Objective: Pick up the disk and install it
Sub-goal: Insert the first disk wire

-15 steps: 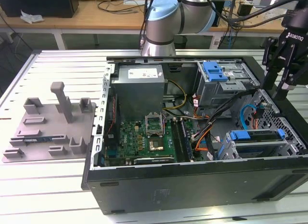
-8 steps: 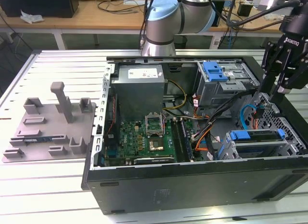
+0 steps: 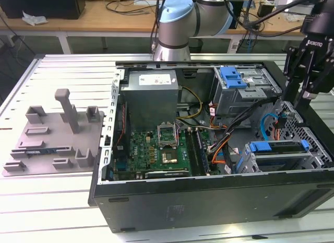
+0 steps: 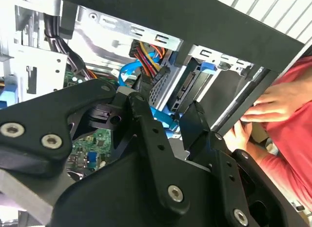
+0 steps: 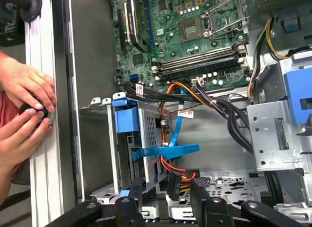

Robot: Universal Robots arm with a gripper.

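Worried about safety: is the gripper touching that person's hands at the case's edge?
Apart. The first wrist view shows the hands outside the case wall, with the open gripper well inside it.

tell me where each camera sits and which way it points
Exterior view: off the arm, above, looking down into the open computer case on the table; the arm and gripper show.
First wrist view: on the arm, looking past the gripper at the motherboard.
Second wrist view: on the arm, behind the gripper, looking along it at the case's rim.
Both wrist views share the open gripper, a blue cable and a person's hands at the case's edge.
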